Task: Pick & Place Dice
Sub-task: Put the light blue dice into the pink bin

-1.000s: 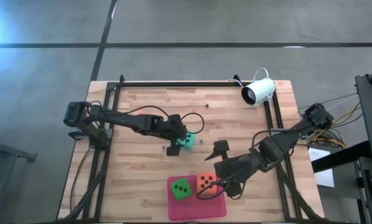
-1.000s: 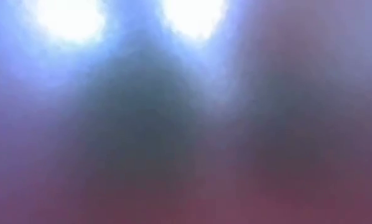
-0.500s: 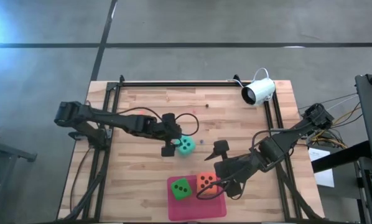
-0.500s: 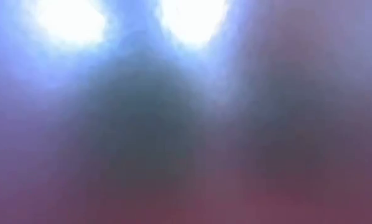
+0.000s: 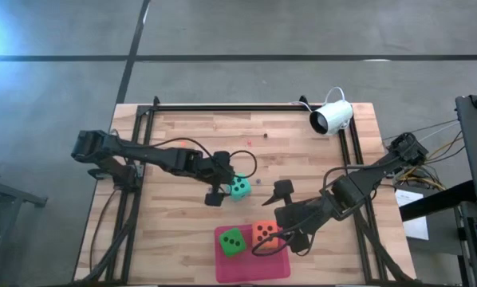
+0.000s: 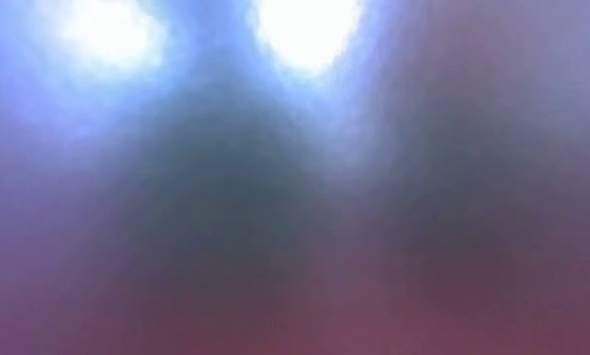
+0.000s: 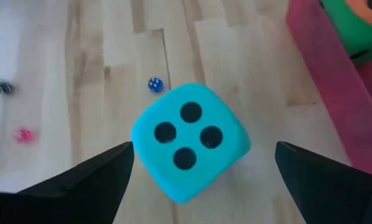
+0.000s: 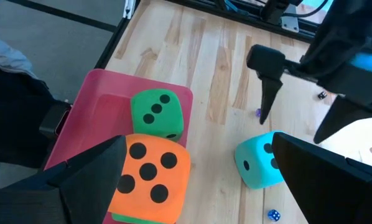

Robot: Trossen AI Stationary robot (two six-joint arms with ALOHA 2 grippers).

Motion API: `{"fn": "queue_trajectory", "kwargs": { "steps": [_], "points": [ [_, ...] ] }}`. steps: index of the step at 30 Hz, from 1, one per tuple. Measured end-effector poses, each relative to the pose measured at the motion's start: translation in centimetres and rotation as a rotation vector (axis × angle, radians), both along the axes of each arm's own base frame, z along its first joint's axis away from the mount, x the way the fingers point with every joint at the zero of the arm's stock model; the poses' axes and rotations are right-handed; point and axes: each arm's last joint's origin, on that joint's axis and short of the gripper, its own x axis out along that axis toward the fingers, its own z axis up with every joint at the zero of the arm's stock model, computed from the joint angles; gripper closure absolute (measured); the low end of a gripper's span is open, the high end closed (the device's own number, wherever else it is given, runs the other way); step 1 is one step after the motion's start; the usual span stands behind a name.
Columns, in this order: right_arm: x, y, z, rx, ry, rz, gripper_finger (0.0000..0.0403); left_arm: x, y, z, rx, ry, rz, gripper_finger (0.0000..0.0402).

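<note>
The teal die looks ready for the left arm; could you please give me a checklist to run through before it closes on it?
1. Left hand open, fingers either side of the teal die: not ok, they are still well above it.
2. Teal die resting flat on the table, four pips up: ok.
3. Pink mat has spare room beside the green die and orange die: ok.
4. Right hand clear of the mat: not ok, it hangs above the orange die.
5. Low view usable: not ok, blurred.
</note>
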Motion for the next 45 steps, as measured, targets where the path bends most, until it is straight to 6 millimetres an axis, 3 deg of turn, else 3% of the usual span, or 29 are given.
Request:
{"fn": "queue_trajectory", "kwargs": {
  "steps": [12, 16, 22, 38, 45],
  "points": [
    [0.0, 0.0, 0.0, 0.0, -0.001, -0.001, 0.0003, 1.3, 0.0, 0.0, -0.175, -0.029, 0.282, 0.0002],
    [0.0, 0.0, 0.0, 0.001, -0.001, 0.0, 0.0003, 3.0, -0.2, -0.5, -0.166, 0.033, 0.293, 0.0002],
    [0.0, 0.0, 0.0, 0.0, 0.0, 0.0, 0.0003, 4.1, -0.5, -0.6, -0.203, 0.157, 0.402, 0.0002],
    [0.0, 0.0, 0.0, 0.001, -0.001, 0.0, 0.0003, 4.2, -0.6, -1.0, -0.255, 0.18, 0.463, 0.0002],
    [0.0, 0.0, 0.0, 0.0, 0.0, 0.0, 0.0003, 4.8, -0.3, -2.4, -0.249, 0.21, 0.469, 0.0002]
  ]
}}
